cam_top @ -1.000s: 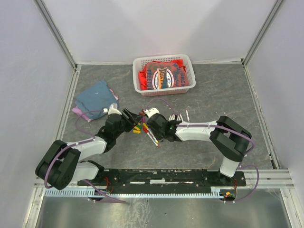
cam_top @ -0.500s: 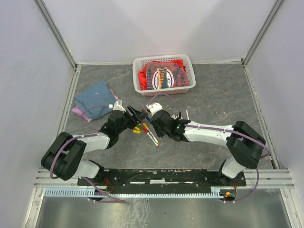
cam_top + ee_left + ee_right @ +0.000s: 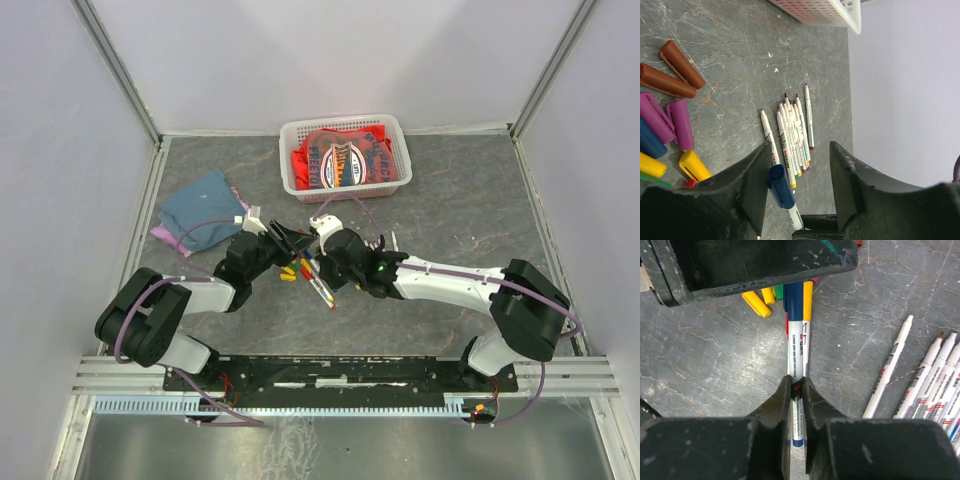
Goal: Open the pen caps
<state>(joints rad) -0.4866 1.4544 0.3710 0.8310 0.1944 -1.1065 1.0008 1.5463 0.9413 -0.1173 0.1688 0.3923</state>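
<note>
Top: left gripper, right gripper nose to nose before white mesh plastic basket; we see both farther forward than before. Left wrist: fingers apart astride dark-blue plastic pen cap. Right wrist: fingers clamped on its white-barrelled marker pen.

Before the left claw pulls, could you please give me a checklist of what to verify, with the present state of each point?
1. The right claw is shut on the white barrel of the blue-capped pen: ok.
2. The blue cap lies between the fingers of the left claw: ok.
3. The left claw is closed on the blue cap: not ok, a gap shows on one side.
4. The blue cap is seated on its pen, not yet pulled: ok.
5. The uncapped pens and loose caps lie on the table, none between the fingers: ok.
6. The held pen is lifted off the table: cannot tell.
</note>
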